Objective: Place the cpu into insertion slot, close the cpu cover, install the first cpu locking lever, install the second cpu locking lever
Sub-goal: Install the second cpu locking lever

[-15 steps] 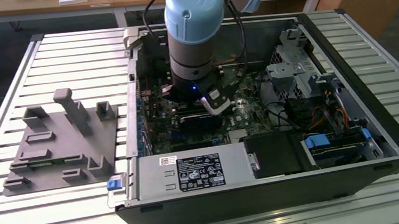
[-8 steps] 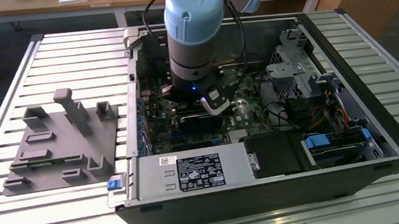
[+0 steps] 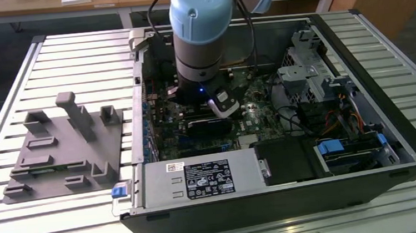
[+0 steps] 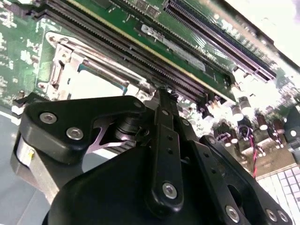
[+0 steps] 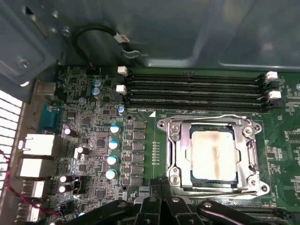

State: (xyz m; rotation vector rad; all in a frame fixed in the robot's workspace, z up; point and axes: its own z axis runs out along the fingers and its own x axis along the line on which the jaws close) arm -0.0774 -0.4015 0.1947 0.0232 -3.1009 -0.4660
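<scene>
The cpu (image 5: pixel 213 154), a pale silvery square, lies flat in the socket on the green board, so the insertion slot is hidden beneath it. The cpu cover (image 5: pixel 179 154), a silver frame, lies down around the chip, which shows through its window. Thin wire levers (image 5: pixel 206 117) run along the frame's edges. My gripper (image 5: pixel 161 183) hovers just off the frame's edge nearest the camera, fingers together and holding nothing. The second wrist view has the gripper (image 4: pixel 161 93) over the cover (image 4: pixel 65 70). In the exterior view my arm (image 3: pixel 200 33) reaches down into the open computer case.
Long black memory slots (image 5: pixel 197 89) lie just beyond the socket. Blue-topped capacitors (image 5: pixel 112 145) and rear ports (image 5: pixel 37 145) stand to one side. In the exterior view a power supply (image 3: pixel 198 178) and a drive cage (image 3: pixel 348 150) crowd the case, and a grey fixture (image 3: pixel 61 144) sits on the slatted table.
</scene>
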